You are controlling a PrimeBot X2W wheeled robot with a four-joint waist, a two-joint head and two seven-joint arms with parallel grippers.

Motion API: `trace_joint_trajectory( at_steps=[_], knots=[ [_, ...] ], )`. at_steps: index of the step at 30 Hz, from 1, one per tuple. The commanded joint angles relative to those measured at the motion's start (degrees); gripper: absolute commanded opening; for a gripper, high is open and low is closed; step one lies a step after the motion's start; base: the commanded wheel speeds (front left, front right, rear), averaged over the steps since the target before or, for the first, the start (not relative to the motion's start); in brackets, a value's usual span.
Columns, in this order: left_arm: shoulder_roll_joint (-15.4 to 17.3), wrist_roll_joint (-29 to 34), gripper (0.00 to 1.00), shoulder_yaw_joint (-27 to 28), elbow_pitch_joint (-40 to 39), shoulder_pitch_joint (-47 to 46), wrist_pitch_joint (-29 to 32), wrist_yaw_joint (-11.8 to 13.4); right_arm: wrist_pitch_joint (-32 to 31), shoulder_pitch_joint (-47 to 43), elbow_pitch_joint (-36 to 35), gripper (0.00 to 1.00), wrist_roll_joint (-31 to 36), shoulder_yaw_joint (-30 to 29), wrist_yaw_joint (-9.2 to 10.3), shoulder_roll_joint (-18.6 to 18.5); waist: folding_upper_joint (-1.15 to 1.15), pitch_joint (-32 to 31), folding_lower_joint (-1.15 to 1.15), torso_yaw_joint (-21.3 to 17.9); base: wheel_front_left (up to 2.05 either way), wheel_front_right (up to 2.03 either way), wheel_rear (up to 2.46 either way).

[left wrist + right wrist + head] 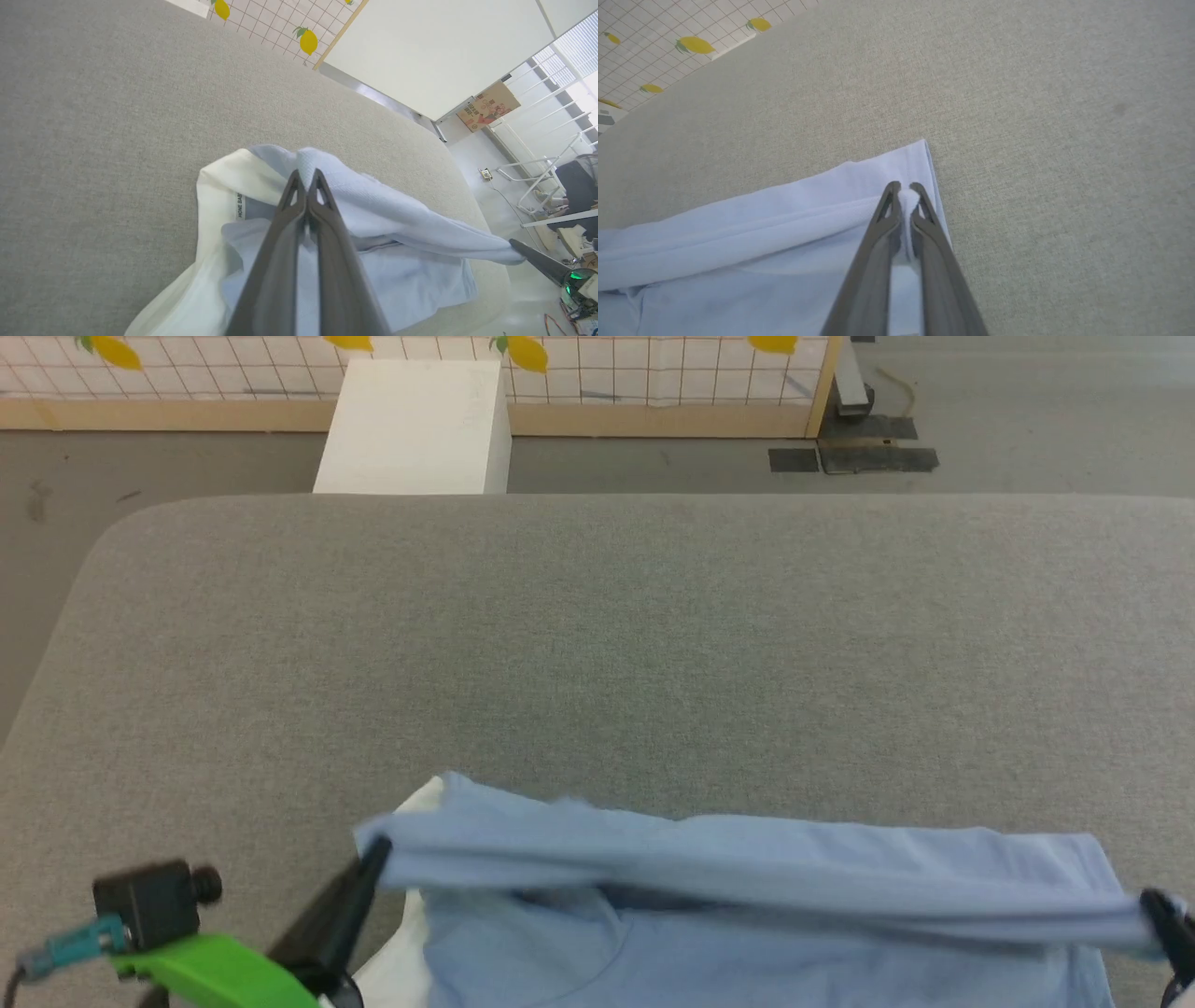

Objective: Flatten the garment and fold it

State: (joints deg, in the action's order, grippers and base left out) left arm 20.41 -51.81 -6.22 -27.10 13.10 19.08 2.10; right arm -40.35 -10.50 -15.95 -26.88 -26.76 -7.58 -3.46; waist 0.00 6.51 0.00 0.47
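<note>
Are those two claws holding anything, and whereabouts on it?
Both pinch the blue garment: left gripper at one end of its raised edge, right gripper at the other.

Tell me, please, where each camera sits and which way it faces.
Head view: on the head, facing down over the grey table at the garment; left gripper and right gripper show.
Left wrist view: along its fingers pinching the garment's edge.
Right wrist view: along its fingers pinching the other end.
Shared: garment and table.

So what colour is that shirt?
Light blue shirt, white inner layer; best seen in the left wrist view.
</note>
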Motion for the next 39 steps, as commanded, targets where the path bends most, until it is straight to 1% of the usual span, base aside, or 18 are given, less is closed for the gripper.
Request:
trace_joint_trajectory(
  at_steps=[1,3,8,14,19,20,21,22,23,24,25,26,27,30,32,36,39],
  knots=[
    [-0.5,-1.1,0.00,0.1,-0.5,2.2,0.2,0.4,-0.5,-1.4,-0.1,0.00,-0.5,-0.2,0.09,0.3,0.00,-0.1,0.00,0.2,0.00,0.00,0.00],
    [-0.5,-2.2,0.00,-0.8,0.4,5.5,1.9,1.6,-1.3,-3.2,0.9,0.00,-0.8,-0.4,0.09,0.5,0.00,-0.1,0.00,0.3,0.00,0.00,0.00],
    [-1.3,-3.5,0.00,-2.3,4.9,5.7,3.2,1.5,-1.5,-3.8,4.0,0.00,0.5,0.3,0.09,0.5,0.00,0.5,0.00,0.5,0.00,0.00,0.00],
    [-2.1,-2.2,0.00,-4.2,15.0,0.0,3.1,0.6,-0.2,-1.3,9.2,0.00,3.3,3.7,0.09,0.6,0.00,1.4,0.00,0.4,0.00,0.00,0.00],
    [-3.2,-1.7,0.00,-6.0,23.3,-4.9,3.5,-0.8,0.5,1.4,14.5,0.00,4.8,5.1,0.09,0.6,0.00,2.4,0.00,0.0,0.00,0.00,0.00],
    [-3.5,-1.7,0.15,-6.1,24.6,-5.7,3.2,-0.9,0.8,1.9,15.5,0.02,5.0,5.3,0.09,0.6,0.00,2.7,0.00,-0.1,0.00,0.00,0.00],
    [-3.8,-1.6,0.24,-6.2,26.0,-6.7,2.9,-1.1,1.1,2.7,16.8,0.15,4.9,5.5,0.09,0.6,0.00,3.1,0.00,-0.3,0.00,0.00,0.00],
    [-3.9,-1.3,0.35,-6.4,27.1,-7.4,2.8,-1.2,1.5,3.3,17.8,0.31,4.8,5.6,0.09,0.6,0.00,3.3,0.00,-0.4,0.00,0.00,0.00],
    [-4.2,-1.1,0.57,-6.6,28.2,-8.2,2.4,-1.5,2.1,4.0,18.8,0.44,4.8,5.7,0.09,0.6,0.00,3.5,0.00,-0.5,0.00,0.00,0.00],
    [-4.5,-0.9,0.67,-6.6,29.0,-8.8,1.7,-1.7,2.6,4.4,19.6,0.79,5.0,5.7,0.09,0.6,0.00,3.6,0.00,-0.5,0.00,0.00,0.00],
    [-4.7,-0.7,0.68,-6.7,29.8,-9.3,1.1,-1.9,3.1,4.7,20.6,1.00,5.1,5.7,0.09,0.6,0.00,3.6,0.00,-0.6,0.00,0.00,0.00],
    [-4.9,-0.5,0.89,-6.8,30.3,-9.6,0.8,-2.2,3.3,4.9,21.2,1.00,4.9,5.6,0.09,0.6,0.00,3.5,0.00,-0.6,0.00,0.00,0.00],
    [-5.1,-0.4,1.00,-6.8,30.4,-9.8,0.1,-2.4,3.4,5.0,21.7,1.00,4.4,5.5,0.09,0.6,0.00,3.4,0.00,-0.6,0.00,0.00,0.00],
    [-5.2,-0.3,1.00,-6.1,29.4,-9.2,-1.5,-2.7,2.7,4.5,21.0,1.00,3.4,5.5,0.09,0.5,0.00,2.8,0.00,-0.5,0.00,0.00,0.00],
    [-4.9,0.0,1.00,-5.5,27.5,-8.2,-2.6,-2.6,1.8,3.6,18.8,1.00,2.5,5.5,0.09,0.2,0.00,2.3,0.00,-0.3,0.00,0.00,0.00],
    [-4.2,0.3,1.00,-3.9,21.3,-5.2,-4.6,-1.9,-0.2,1.1,11.3,1.00,0.2,5.0,0.09,-0.4,0.00,1.0,0.00,-0.2,0.00,0.00,0.00],
    [-4.1,3.5,1.00,-1.7,15.7,-3.8,-9.7,-0.7,2.8,0.5,4.3,1.00,0.0,3.4,0.09,-0.3,0.00,0.1,0.00,-0.1,0.00,0.00,0.00]
  ],
)
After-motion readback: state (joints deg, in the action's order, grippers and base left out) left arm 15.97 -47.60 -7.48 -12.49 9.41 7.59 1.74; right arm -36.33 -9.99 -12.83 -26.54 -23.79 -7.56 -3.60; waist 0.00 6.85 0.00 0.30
